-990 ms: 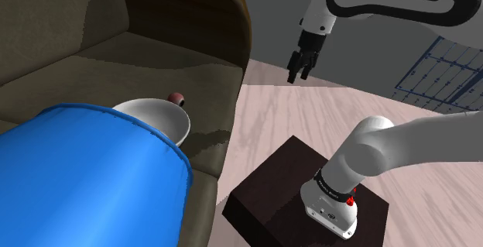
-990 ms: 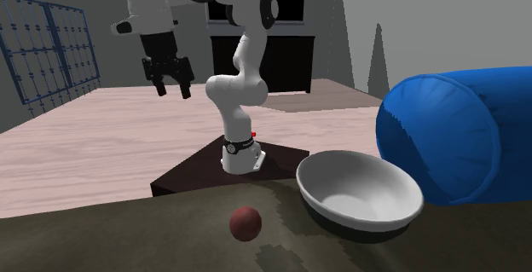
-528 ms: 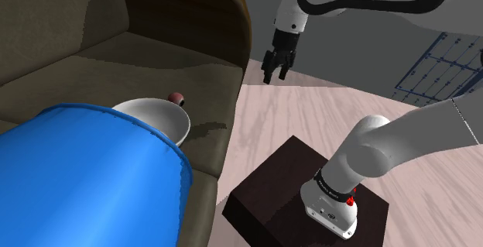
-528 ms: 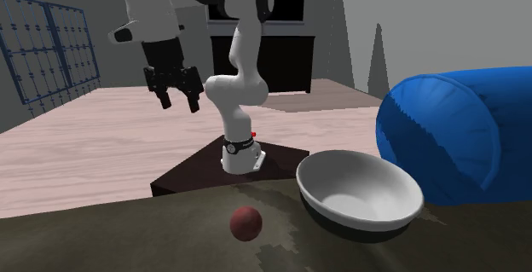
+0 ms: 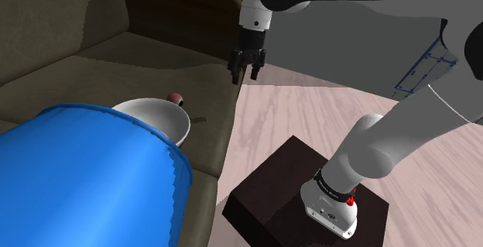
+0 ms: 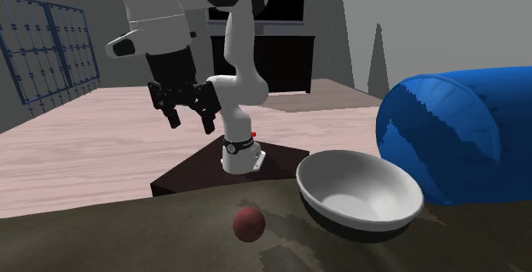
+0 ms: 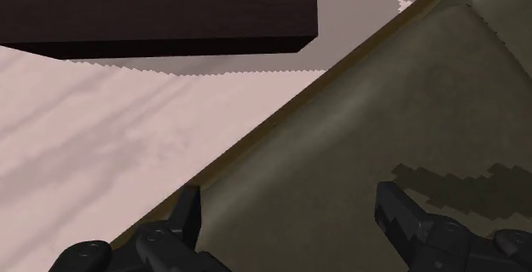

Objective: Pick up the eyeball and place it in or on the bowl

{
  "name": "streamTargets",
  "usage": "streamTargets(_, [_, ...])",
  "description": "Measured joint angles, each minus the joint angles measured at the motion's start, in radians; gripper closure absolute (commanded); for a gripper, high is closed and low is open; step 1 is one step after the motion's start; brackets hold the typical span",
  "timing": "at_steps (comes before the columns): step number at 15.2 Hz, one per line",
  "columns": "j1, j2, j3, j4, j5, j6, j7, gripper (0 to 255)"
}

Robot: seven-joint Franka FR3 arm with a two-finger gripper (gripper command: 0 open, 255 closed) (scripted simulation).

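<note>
Hovering above the sofa's (image 6: 128, 236) edge, our hand (image 6: 190, 124) is empty, fingers apart. We have everything left to do: the eyeball (image 6: 248, 224) (a dark red ball) lies on the seat near the bowl (image 6: 358, 189), ungrasped.

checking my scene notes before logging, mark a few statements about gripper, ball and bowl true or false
1. The gripper is open, holding nothing. True.
2. The bowl is empty. True.
3. The ball lies in the bowl. False: it lies on the sofa beside the bowl.
4. The gripper touches the ball. False: it hangs in the air, apart from it.
5. A blue cushion lies by the bowl. True.
</note>
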Motion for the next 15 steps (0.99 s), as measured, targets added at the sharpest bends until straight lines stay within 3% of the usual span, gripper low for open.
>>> streamTargets(7, [0.047, 0.246, 0.073, 0.210, -0.001, 0.023, 0.103, 0])
streamTargets(15, [0.119, 0.565, 0.126, 0.569, -0.048, -0.037, 0.220, 0])
